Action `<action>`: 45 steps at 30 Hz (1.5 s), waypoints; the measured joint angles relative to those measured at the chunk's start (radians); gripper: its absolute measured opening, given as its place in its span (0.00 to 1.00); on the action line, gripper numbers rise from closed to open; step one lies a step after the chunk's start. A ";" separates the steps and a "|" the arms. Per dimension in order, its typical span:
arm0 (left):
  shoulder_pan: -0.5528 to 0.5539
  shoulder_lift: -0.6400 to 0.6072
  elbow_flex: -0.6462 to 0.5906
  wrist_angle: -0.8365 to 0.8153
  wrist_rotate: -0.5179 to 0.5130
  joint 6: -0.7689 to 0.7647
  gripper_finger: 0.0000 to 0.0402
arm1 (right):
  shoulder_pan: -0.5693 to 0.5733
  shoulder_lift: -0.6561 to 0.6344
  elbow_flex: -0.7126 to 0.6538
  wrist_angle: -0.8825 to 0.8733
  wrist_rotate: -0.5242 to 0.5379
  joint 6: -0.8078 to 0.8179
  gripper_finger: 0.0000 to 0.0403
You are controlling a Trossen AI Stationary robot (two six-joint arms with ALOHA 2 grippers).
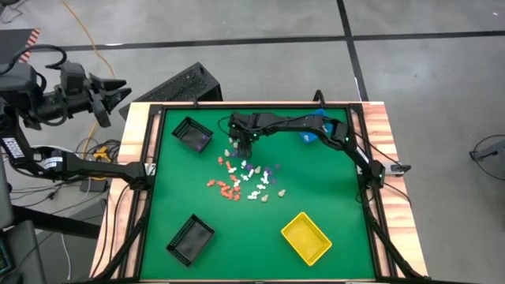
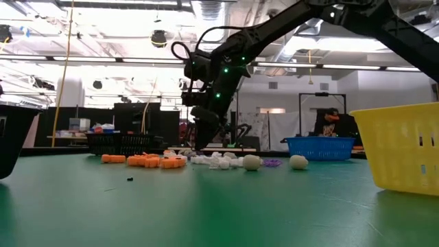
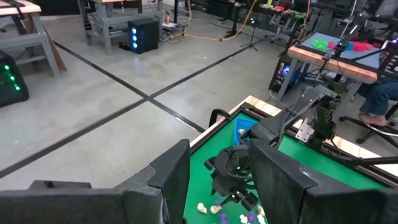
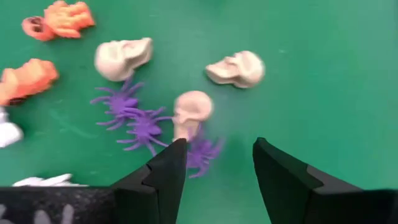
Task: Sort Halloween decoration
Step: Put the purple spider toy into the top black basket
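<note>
The Halloween decoration (image 1: 245, 180) lies as a loose pile of small pieces on the green mat. In the right wrist view it shows beige skulls (image 4: 123, 57), purple spiders (image 4: 144, 127), orange pieces (image 4: 59, 18) and white pieces (image 4: 7, 134). My right gripper (image 4: 217, 155) is open and slants down over the far end of the pile (image 1: 237, 147), low over the mat (image 2: 199, 143). A beige skull (image 4: 191, 112) lies just ahead of its fingers. A purple spider (image 4: 204, 152) lies beside one fingertip. My left gripper (image 1: 118, 91) is open and raised off the table's far left corner (image 3: 217, 180). My right gripper comes slanting down from the table's far right, with one fingertip (image 4: 169, 160) at the legs of a purple spider (image 4: 198, 155) that lies flat on the mat. I cannot tell whether it touches the spider. The spider lies between the fingertips.
A black bin (image 1: 192, 132) stands at the far left of the mat and another (image 1: 190, 238) at the near left. A yellow bin (image 1: 306, 237) is near right. A blue bin (image 1: 312, 130) is far right, under my right arm. Wooden edging (image 1: 134, 158) frames the mat.
</note>
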 joint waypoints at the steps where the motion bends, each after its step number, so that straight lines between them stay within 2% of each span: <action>1: 0.000 0.000 0.000 -0.004 0.000 0.000 0.38 | 0.001 0.004 0.000 0.000 -0.015 0.001 0.51; 10: 0.000 0.000 0.000 -0.017 0.000 0.000 0.38 | 0.006 0.009 0.000 -0.017 -0.019 -0.002 0.50; 15: 0.000 0.000 0.000 -0.017 0.000 0.000 0.38 | -0.001 0.009 0.000 -0.010 -0.001 -0.006 0.46; 25: 0.000 0.000 0.000 -0.018 0.000 -0.002 0.38 | 0.000 0.026 0.001 -0.011 0.000 -0.007 0.26; 29: 0.000 0.000 0.000 -0.018 0.000 -0.001 0.38 | 0.001 0.050 0.004 -0.039 0.005 0.009 0.15; 33: 0.000 0.000 0.000 -0.018 0.001 -0.001 0.38 | 0.017 0.053 0.018 -0.047 0.053 -0.003 0.04; 45: 0.000 0.000 0.000 -0.018 0.001 0.014 0.38 | 0.007 0.051 0.209 -0.196 0.050 0.056 0.03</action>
